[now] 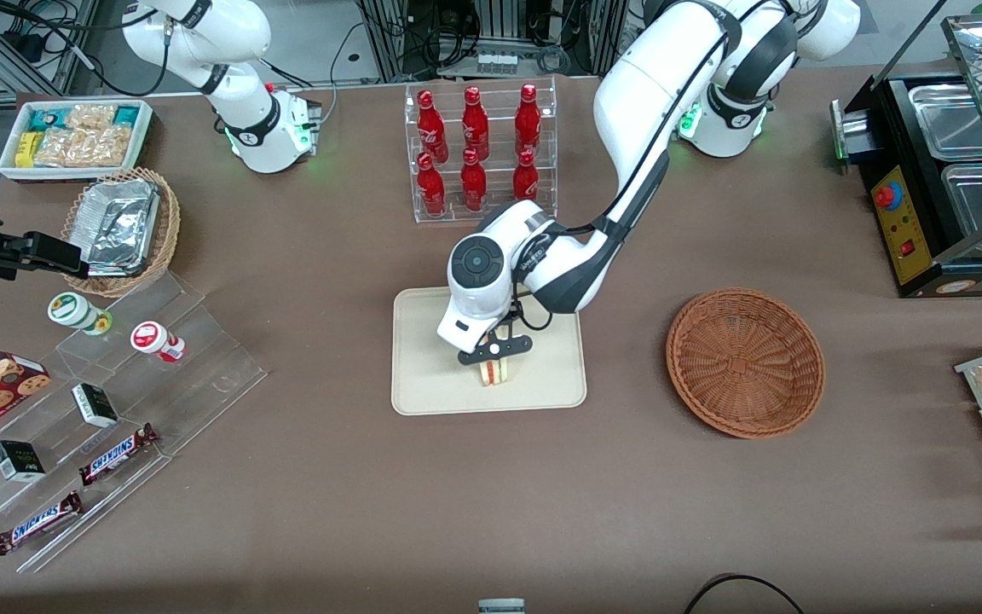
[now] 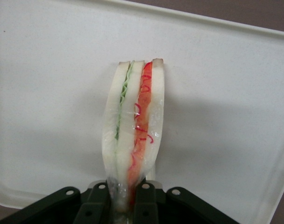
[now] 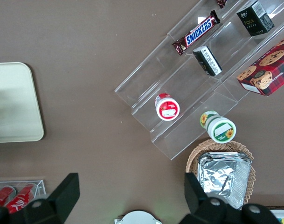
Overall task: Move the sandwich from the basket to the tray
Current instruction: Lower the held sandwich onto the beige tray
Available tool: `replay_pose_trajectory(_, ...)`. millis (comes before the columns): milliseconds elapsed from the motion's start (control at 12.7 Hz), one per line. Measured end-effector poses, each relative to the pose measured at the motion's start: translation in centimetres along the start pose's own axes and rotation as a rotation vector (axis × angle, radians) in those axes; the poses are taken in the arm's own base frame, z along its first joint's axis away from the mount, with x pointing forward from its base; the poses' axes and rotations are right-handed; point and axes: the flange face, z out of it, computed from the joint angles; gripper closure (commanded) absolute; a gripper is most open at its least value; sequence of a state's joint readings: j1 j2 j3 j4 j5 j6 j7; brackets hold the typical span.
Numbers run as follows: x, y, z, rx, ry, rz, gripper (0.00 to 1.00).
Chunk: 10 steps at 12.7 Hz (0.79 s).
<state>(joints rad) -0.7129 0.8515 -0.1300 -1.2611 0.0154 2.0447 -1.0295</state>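
Observation:
My gripper (image 1: pixel 497 351) hangs over the cream tray (image 1: pixel 423 388) and is shut on the sandwich (image 1: pixel 496 372), a pale wedge in clear wrap with green and red filling stripes. In the left wrist view the sandwich (image 2: pixel 135 135) stands on edge between the black fingers (image 2: pixel 96 203), its wrapped end pinched in the gripper (image 2: pixel 123 200), with the tray's surface (image 2: pixel 225 116) right under it. I cannot tell whether it touches the tray. The reddish-brown wicker basket (image 1: pixel 745 362) sits empty, beside the tray toward the working arm's end of the table.
A clear rack of red bottles (image 1: pixel 479 149) stands farther from the front camera than the tray. A stepped clear display (image 1: pixel 107 409) with snacks, a tan basket of foil (image 1: pixel 123 230) and a white bin of packets (image 1: pixel 75 136) lie toward the parked arm's end. A black food warmer (image 1: pixel 938 179) stands at the working arm's end.

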Motion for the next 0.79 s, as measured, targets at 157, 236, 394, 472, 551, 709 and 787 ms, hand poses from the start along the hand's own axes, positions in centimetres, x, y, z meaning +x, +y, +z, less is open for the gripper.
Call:
replay_pose_trajectory(157, 0.1, 0.1, -0.1, -0.003, 0.002, -0.001, 0.00)
replay_pose_trajectory(236, 0.1, 0.2, -0.4, -0.007, 0.004, -0.002, 0.00)
replay_pose_trajectory(394, 0.2, 0.4, -1.1, -0.020, 0.011, -0.003, 0.00)
replay_pose_trajectory(472, 0.3, 0.6, -1.9, -0.030, 0.018, -0.004, 0.00)
replay_pose_trajectory(551, 0.3, 0.7, -2.9, -0.035, 0.022, -0.004, 0.00)
replay_pose_trajectory(709, 0.7, 0.3, -5.7, -0.041, 0.031, -0.011, 0.00)
replay_pose_trajectory(787, 1.1, 0.0, -7.2, -0.052, 0.039, -0.017, 0.00)
